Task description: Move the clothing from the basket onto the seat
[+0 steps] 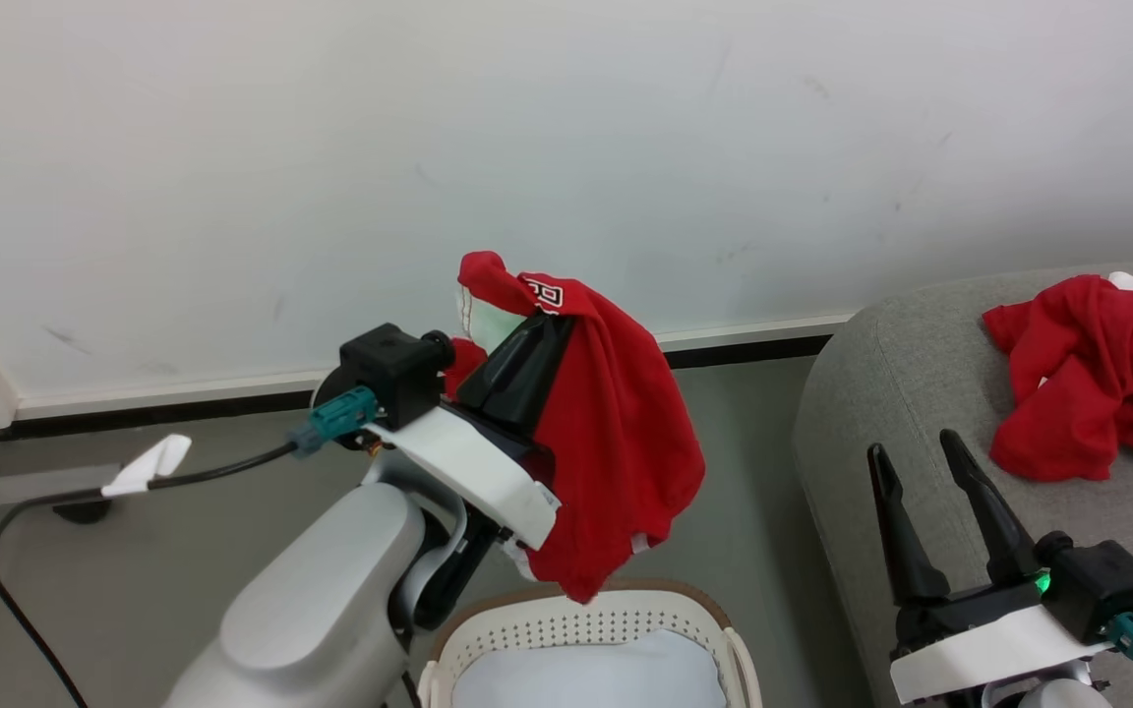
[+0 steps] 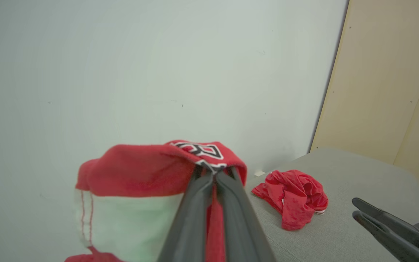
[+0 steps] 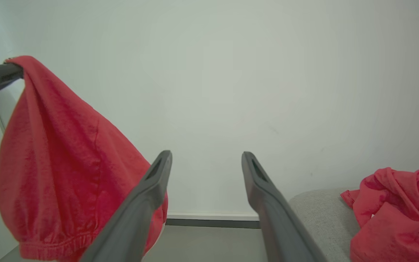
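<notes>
Two red garments. Nearest, the head view shows the basket (image 1: 581,618) with a pale cloth (image 1: 576,678) inside. Above it my left gripper (image 2: 213,171) is clamped on the hanging garment (image 1: 616,442); its wrist view shows lettering (image 2: 202,150) at the pinch. My right gripper (image 1: 913,444) gapes empty beside the seat (image 1: 881,393), with the other garment (image 1: 1088,383) crumpled beyond.

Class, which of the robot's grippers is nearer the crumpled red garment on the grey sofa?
Right. The right gripper stands open over the sofa, beside the crumpled garment; the left gripper, shut on a hanging garment, is above the basket.
</notes>
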Controlling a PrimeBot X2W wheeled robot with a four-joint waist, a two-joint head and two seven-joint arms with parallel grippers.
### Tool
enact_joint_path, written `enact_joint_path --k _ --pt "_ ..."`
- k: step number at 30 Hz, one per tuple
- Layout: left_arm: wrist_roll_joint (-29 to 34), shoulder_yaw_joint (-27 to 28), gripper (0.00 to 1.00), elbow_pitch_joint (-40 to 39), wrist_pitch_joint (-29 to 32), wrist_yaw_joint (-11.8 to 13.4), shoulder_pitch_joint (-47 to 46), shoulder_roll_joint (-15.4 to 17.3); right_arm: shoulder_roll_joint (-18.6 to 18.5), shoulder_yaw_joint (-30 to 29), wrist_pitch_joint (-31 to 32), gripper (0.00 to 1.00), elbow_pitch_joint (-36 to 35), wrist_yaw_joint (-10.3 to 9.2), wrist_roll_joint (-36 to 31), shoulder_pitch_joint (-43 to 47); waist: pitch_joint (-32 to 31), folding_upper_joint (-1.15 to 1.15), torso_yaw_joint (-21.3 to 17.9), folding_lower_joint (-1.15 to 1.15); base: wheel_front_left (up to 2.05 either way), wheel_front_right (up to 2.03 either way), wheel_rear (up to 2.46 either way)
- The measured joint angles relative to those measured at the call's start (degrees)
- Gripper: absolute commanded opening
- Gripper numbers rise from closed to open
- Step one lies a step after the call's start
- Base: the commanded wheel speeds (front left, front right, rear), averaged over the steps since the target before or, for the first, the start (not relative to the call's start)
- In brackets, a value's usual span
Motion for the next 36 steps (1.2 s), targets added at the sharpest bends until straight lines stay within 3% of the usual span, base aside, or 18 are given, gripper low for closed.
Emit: enact_joint_path --k 8,21,36 --pt "0.0 -0.9 0.0 -0.2 0.0 0.0 0.6 -0.3 -1.3 6.2 0.0 1.0 0.5 0.0 1.4 -1.2 0.0 0.0 0.6 0.0 0.0 0.0 0.0" --pt "-0.1 -3.5 0.0 0.2 0.6 -1.4 0.4 -2.5 -4.4 22.7 0.0 1.0 3.5 0.0 6.9 -5.1 -0.2 0.0 4.3 0.0 0.0 0.0 0.0" --pt "1.0 -8.8 0.0 -1.3 2.6 -1.9 0.4 -5.7 1.3 30.3 0.0 1.0 20.6 0.0 11.1 -12.2 -1.1 0.0 10.8 0.01 0.0 0.0 0.0"
